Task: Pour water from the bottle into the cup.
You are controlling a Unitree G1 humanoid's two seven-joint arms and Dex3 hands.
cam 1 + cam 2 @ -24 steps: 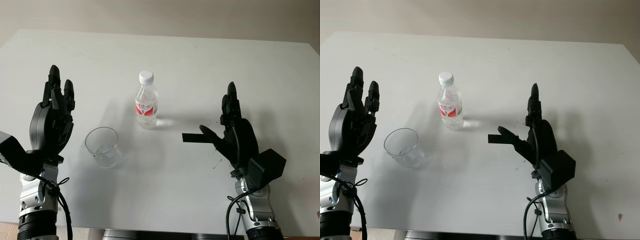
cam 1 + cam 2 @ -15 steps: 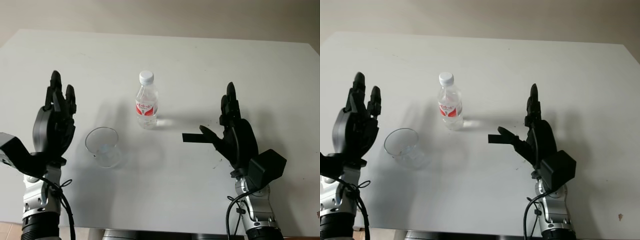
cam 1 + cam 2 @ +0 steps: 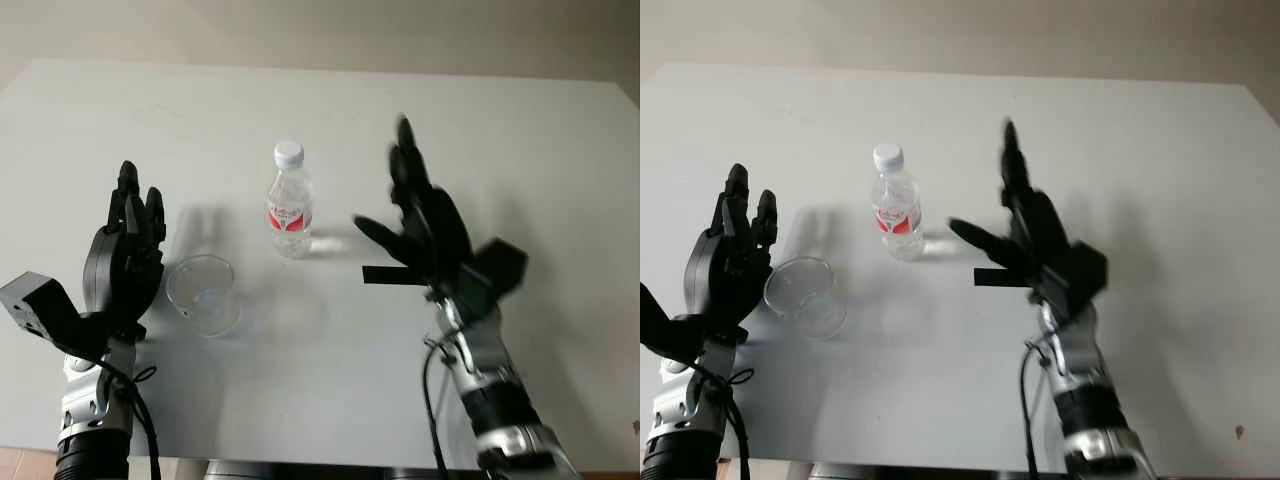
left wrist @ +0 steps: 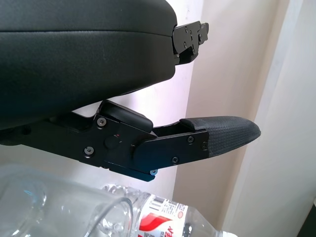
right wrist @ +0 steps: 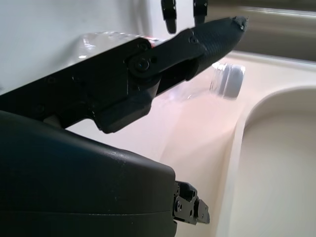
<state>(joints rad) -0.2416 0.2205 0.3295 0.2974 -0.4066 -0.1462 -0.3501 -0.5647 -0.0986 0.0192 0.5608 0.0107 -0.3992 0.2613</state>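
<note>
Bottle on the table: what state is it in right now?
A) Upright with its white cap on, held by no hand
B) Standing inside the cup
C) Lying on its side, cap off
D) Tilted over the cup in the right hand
A: the bottle stands upright and capped, with the right hand open beside it and apart from it.

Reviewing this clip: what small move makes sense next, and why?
Probably carry the right hand the rest of the way to the bottle and close on it. The bottle stands upright and capped on the table, ungrasped; that hand is open beside it. The left hand is open next to the cup.
</note>
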